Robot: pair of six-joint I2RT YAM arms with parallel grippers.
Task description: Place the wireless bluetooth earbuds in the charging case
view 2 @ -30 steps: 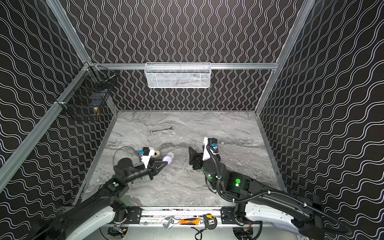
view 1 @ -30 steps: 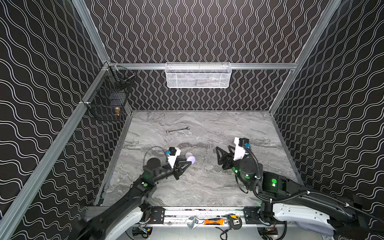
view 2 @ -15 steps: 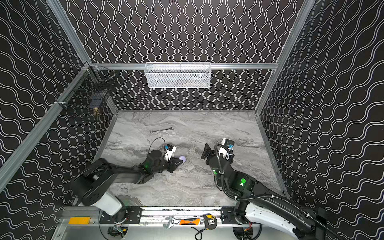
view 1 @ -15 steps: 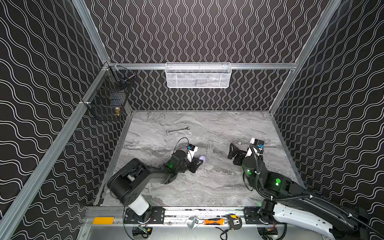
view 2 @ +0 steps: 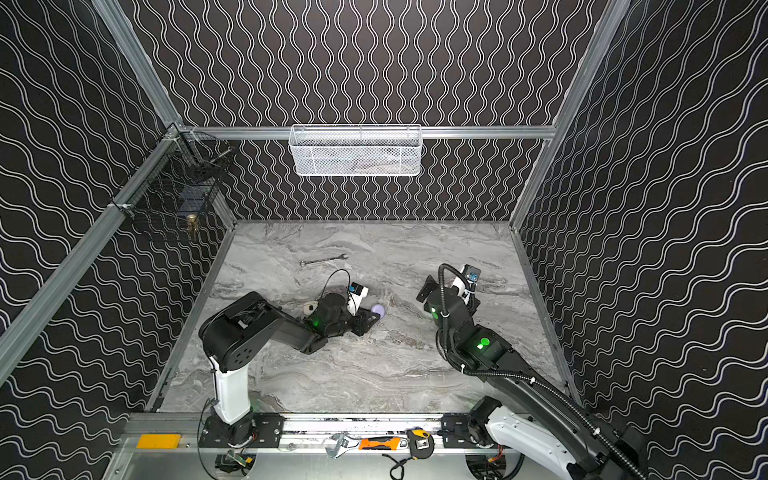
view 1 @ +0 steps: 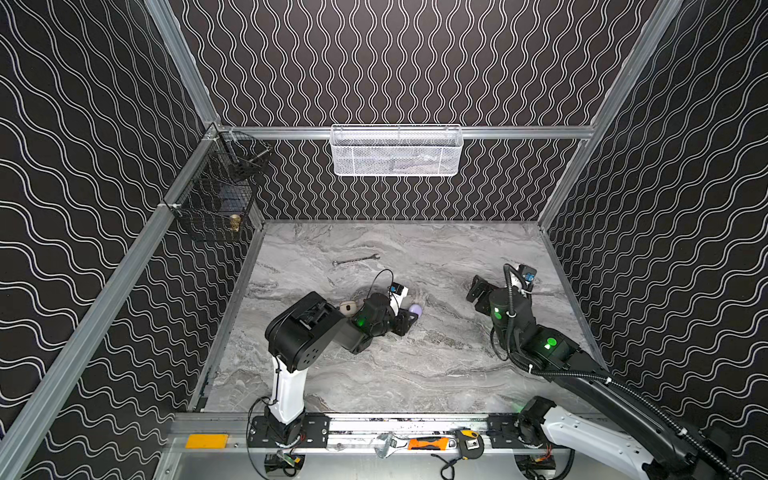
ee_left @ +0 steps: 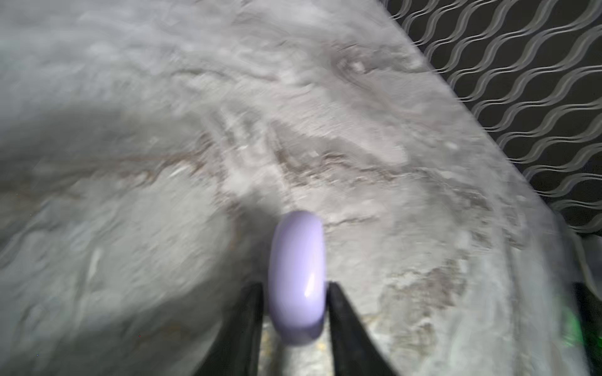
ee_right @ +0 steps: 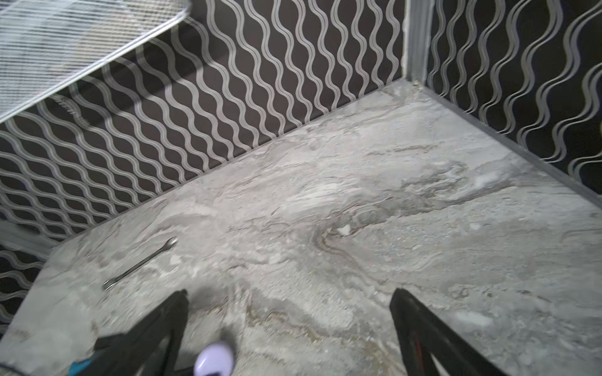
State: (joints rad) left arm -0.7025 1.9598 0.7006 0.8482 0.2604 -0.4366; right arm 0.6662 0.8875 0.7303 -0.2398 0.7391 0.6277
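Observation:
A lavender round charging case [ee_left: 296, 280] stands on its edge on the marble table, in both top views near the middle [view 1: 415, 309] [view 2: 378, 309]. My left gripper [ee_left: 294, 284] straddles its near half. One finger touches the case and a thin gap shows at the other, so the jaws stand open. A cream case [view 1: 348, 307] lies beside the left wrist. My right gripper [ee_right: 290, 292] hangs wide open and empty over the table's right side [view 1: 478, 297]. The earbuds are out of view.
A small wrench [view 1: 355, 260] lies further back on the table. A white mesh basket [view 1: 395, 151] hangs on the back wall and a black wire basket [view 1: 216, 195] on the left wall. Hand tools [view 1: 428, 444] rest on the front rail.
The left arm has folded low and carried the lavender case to the right, and its jaws have loosened around it. The right gripper has drawn back to the right and opened fully.

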